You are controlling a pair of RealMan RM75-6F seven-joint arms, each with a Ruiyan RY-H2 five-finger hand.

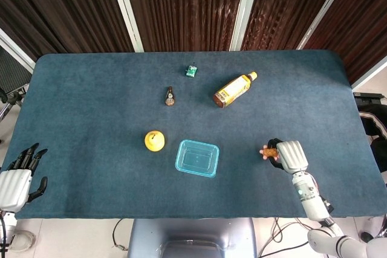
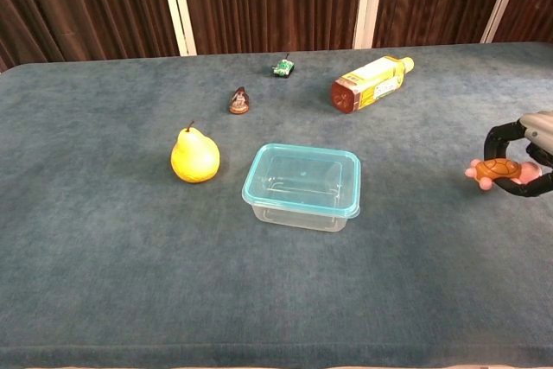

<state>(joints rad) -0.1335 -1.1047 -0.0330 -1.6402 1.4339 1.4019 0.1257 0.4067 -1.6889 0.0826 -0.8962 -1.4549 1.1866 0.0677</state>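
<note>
Between the dark fingers of the right hand (image 2: 529, 155) sat a small toy turtle (image 2: 493, 169), its shell orange-brown and domed, its head and feet pale pink. That hand gripped it from above and below, and the toy looked lifted just clear of the blue-green table (image 2: 104, 239); in the head view the same right hand (image 1: 288, 154) showed the turtle (image 1: 269, 151) poking out on its inner side.

One of each thing lay out: one turtle, one tub, one pear, one bottle, one figurine, one green toy. Well inward of the right hand stood a clear plastic tub (image 2: 302, 186) with a turquoise lid on, with nothing inside it. Just beyond the tub, farther from that hand, a yellow pear (image 2: 194, 155) stood upright with its stem up. Farther off and ahead of the hand, a yellow bottle (image 2: 370, 84) with a brown end lay on its side. A little brown figurine (image 2: 238, 100) and a small green toy (image 2: 282, 67) sat farther still.

Off the opposite edge of the table, the left hand (image 1: 18, 177) held nothing, fingers spread, well apart from everything.
</note>
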